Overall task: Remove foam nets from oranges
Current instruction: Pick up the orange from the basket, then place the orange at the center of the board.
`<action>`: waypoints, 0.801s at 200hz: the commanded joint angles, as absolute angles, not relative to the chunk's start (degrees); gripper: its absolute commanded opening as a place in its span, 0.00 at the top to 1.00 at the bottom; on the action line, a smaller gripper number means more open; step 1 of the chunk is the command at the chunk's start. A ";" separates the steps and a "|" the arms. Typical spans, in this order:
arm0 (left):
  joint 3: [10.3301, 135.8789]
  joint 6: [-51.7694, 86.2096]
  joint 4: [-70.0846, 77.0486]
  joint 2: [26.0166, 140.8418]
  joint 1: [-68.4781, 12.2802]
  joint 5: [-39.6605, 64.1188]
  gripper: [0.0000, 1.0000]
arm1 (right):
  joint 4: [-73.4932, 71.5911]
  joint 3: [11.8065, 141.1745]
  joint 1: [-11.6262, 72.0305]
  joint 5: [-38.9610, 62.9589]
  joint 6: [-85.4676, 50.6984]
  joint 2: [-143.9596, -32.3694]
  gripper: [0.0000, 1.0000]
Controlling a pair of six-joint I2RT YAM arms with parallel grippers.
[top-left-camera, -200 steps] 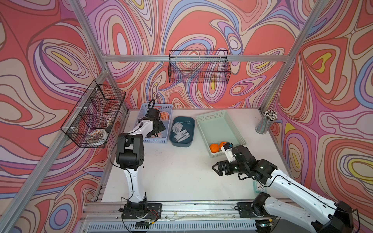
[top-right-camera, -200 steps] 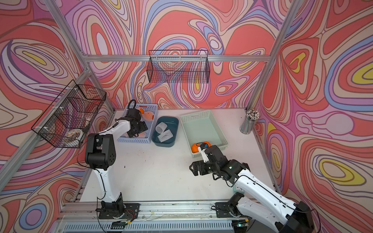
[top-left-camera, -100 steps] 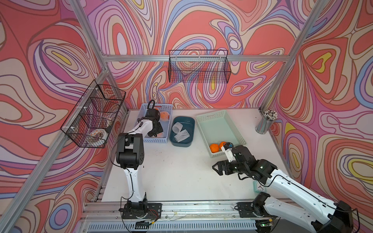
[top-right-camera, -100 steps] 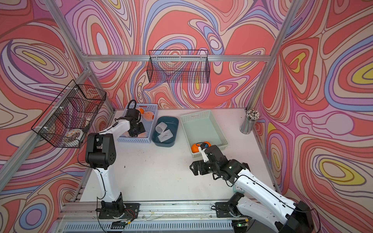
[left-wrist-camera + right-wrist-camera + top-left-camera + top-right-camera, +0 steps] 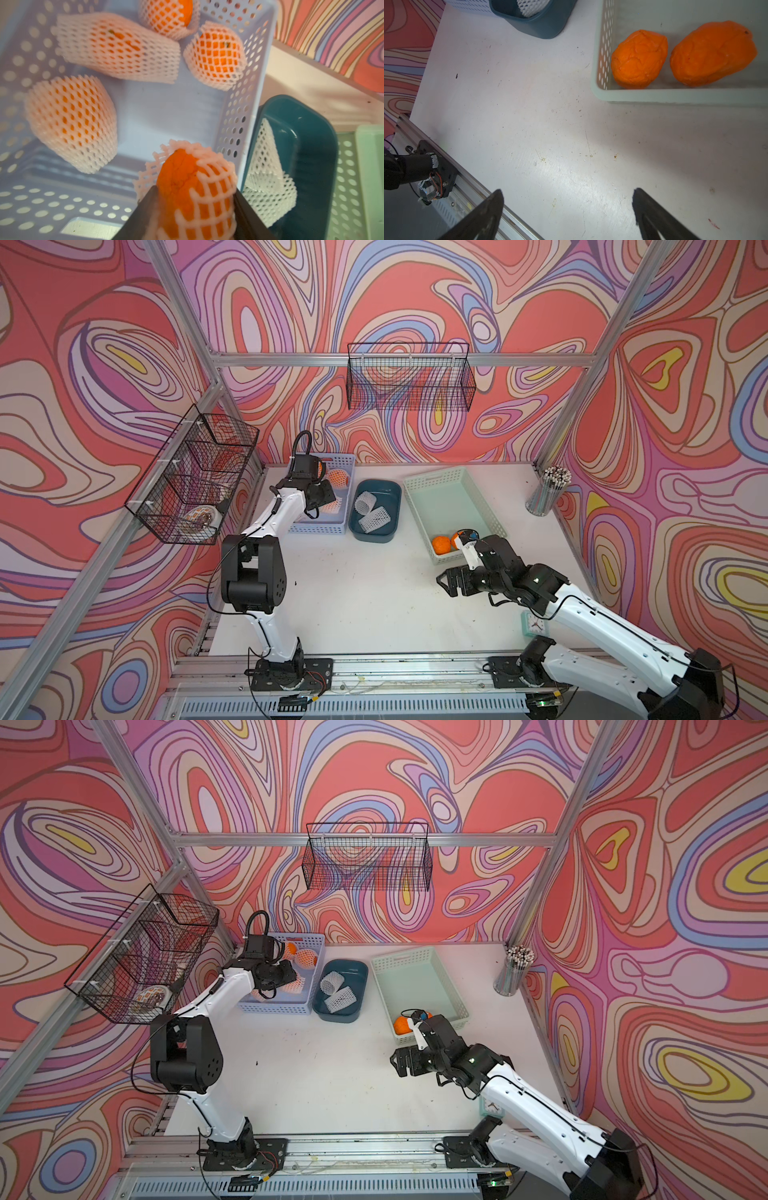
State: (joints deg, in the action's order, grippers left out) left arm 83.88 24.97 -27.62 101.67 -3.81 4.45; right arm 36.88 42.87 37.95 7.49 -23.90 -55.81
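1. the left gripper (image 5: 195,190) is seen closed partway on a held orange (image 5: 178,178), with one dark finger pressed against each side of the fruit.
2. a foam net (image 5: 216,166) is wrapped around most of that orange; the far end of the fruit is left bare, and the net's rim is frilled open there.
3. the held orange is held up over the lavender basket (image 5: 234,124), close to the wall that stands next to the teal tub (image 5: 307,135); it is lifted clear of the basket floor.
4. four more netted oranges (image 5: 72,122) (image 5: 116,45) (image 5: 216,54) (image 5: 166,14) are found in the same basket, each covered by its own white mesh sleeve.
5. two empty foam nets (image 5: 365,502) (image 5: 376,519) are seen lying in the teal tub in both top views, between the lavender basket and the mint basket (image 5: 457,489).
6. two bare oranges (image 5: 639,58) (image 5: 712,52) are placed side by side at the near end of the mint basket, against its front wall.
7. the right gripper (image 5: 568,191) is spread wide and nothing is held in it; it is positioned above the bare table (image 5: 353,593), just beside the near corner of the mint basket.
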 commanded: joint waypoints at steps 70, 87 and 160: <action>73.94 19.94 -30.77 81.56 -19.90 5.19 0.50 | 33.65 45.72 38.21 5.72 -26.60 -57.13 0.02; 67.44 20.05 -28.39 78.57 -24.36 6.53 0.50 | 33.81 45.24 38.23 5.35 -27.52 -56.25 0.02; 50.41 23.41 -22.87 76.08 -36.65 8.14 0.49 | 34.05 42.70 38.19 5.80 -30.19 -53.90 0.02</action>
State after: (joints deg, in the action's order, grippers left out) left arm 52.71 21.76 -27.14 77.06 -35.11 7.73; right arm 34.22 44.18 37.95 6.00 -28.80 -54.11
